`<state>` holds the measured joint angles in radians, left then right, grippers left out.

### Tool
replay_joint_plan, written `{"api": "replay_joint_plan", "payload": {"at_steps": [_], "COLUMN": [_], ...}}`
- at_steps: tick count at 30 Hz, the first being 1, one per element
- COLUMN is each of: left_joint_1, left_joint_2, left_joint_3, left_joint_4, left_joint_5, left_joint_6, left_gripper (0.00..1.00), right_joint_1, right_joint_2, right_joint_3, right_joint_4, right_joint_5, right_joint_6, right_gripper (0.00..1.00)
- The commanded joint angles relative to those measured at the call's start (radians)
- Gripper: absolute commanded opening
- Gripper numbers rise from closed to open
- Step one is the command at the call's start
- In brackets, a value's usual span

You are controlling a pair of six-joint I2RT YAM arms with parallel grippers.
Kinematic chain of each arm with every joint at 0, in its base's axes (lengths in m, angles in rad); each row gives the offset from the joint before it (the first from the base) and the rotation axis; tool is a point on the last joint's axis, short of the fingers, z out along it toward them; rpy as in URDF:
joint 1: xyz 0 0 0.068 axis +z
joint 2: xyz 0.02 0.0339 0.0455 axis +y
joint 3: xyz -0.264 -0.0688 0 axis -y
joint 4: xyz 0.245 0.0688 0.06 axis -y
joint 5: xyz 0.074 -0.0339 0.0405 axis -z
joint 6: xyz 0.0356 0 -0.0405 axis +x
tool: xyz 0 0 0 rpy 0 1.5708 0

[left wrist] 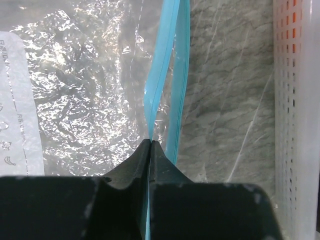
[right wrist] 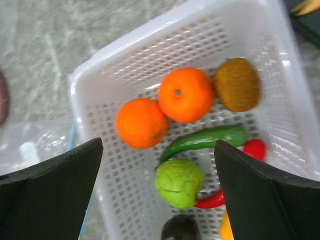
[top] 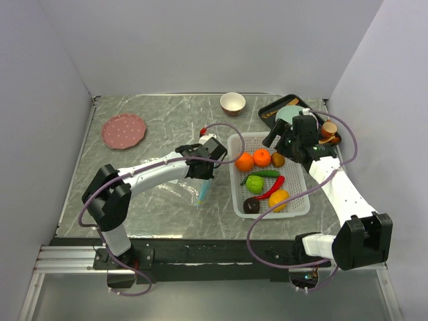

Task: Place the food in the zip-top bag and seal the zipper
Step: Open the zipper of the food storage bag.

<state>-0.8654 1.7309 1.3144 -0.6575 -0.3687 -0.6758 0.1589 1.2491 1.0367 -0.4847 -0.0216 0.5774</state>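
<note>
Left fingers [left wrist: 134, 172] pinch the zipper [left wrist: 162, 65]; right fingers [right wrist: 50, 185] gape over the basket [right wrist: 80, 85], yellow-orange fruit [right wrist: 225, 232] cut off.

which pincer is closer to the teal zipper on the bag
Left. The left pincer is clamped on the zipper itself. The right pincer hangs open over the white basket, off to the zipper's right.
</note>
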Motion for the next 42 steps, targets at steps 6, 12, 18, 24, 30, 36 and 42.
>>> {"api": "replay_joint_plan", "payload": {"at_steps": [6, 12, 18, 24, 30, 36, 42], "left_joint_1": [-0.004, -0.003, 0.009, 0.022, 0.035, 0.035, 0.039], "left_joint_2": [-0.097, -0.194, -0.277, -0.313, -0.327, -0.34, -0.406], "left_joint_3": [-0.001, -0.007, -0.033, -0.029, -0.047, -0.052, -0.106], "left_joint_4": [0.005, -0.017, -0.007, -0.019, -0.004, -0.014, 0.016], "left_joint_5": [-0.056, -0.12, -0.157, -0.194, -0.187, -0.19, -0.202], "left_joint_6": [-0.039, -0.065, -0.079, -0.08, -0.084, -0.085, -0.096], "left_gripper": [0.01, 0.01, 0.01, 0.01, 0.03, 0.02, 0.06], "right_joint_1": [0.025, 0.114, 0.221, 0.306, 0.387, 0.444, 0.47], "right_joint_2": [-0.004, 0.026, 0.076, 0.124, 0.205, 0.311, 0.406], "right_joint_3": [-0.067, -0.032, 0.025, 0.059, 0.124, 0.206, 0.27], "right_joint_4": [0.196, 0.201, 0.205, 0.264, 0.251, 0.222, 0.186], "right_joint_5": [-0.251, -0.241, -0.25, -0.313, -0.314, -0.276, -0.27], "right_joint_6": [0.131, 0.153, 0.187, 0.22, 0.225, 0.24, 0.237], "right_gripper": [0.96, 0.87, 0.78, 0.65, 0.63, 0.59, 0.47]}}
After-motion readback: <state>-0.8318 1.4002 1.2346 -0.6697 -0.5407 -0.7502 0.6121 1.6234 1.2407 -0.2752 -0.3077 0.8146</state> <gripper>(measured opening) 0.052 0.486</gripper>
